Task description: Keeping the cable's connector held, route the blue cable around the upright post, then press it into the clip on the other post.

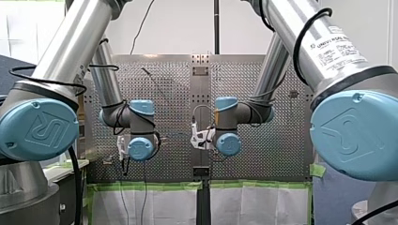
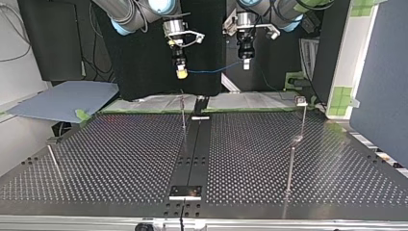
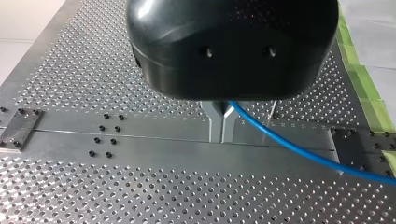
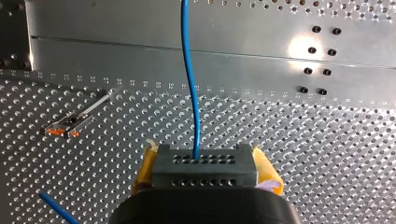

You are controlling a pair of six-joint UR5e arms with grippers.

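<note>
The blue cable hangs in a shallow sag between my two grippers, high above the table's far edge. My right gripper, with yellow pads, is shut on the cable's black connector block; the cable runs straight ahead out of it. My left gripper has its metal fingers shut on the cable, which trails off to one side. A thin upright post stands near the table's middle. A taller post with a clip on top stands at the top view's right.
A short post stands at the top view's left. A central rail with a small plate runs down the perforated table. Beside my right gripper a post with orange marks shows below it.
</note>
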